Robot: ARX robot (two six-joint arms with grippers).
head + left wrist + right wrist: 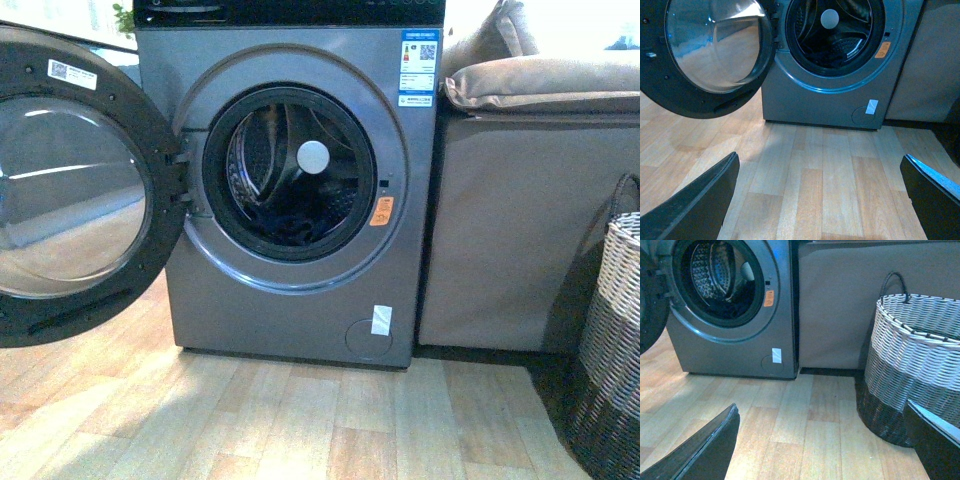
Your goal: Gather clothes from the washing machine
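The grey washing machine (290, 290) stands ahead with its round door (70, 190) swung wide to the left. Dark clothes (285, 215) lie low in the steel drum, also visible as a dark heap of clothes (837, 50) in the left wrist view and clothes (725, 310) in the right wrist view. My left gripper (820, 200) is open over bare floor, well short of the washing machine (825, 105). My right gripper (822, 440) is open too, above the floor between the washing machine (735, 355) and a basket. Neither arm shows in the front view.
A woven basket (910, 365), white above and dark below, stands on the floor to the right, also seen as the basket (610, 350) in the front view. A grey sofa (510, 230) sits beside the machine. Wooden floor (300, 420) stretches in front.
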